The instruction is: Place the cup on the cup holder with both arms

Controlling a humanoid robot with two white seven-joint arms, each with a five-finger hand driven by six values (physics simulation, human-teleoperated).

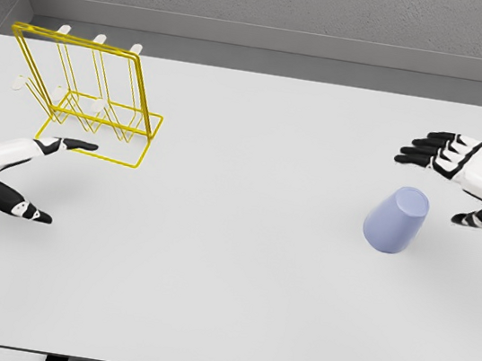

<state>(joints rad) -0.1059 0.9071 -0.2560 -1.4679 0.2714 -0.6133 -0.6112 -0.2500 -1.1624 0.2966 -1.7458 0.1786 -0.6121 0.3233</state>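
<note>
A pale blue cup (396, 220) stands upside down and slightly tilted on the white table, right of the middle. My right hand (451, 180) hovers just to its right with fingers spread and thumb apart, open, not touching the cup. A yellow wire cup holder (88, 94) with white-tipped pegs stands at the far left. My left hand (38, 173) is open just in front of the holder's base, fingers stretched toward it, holding nothing.
The white table (226, 278) runs to a grey back wall. Its front edge lies near the bottom of the view.
</note>
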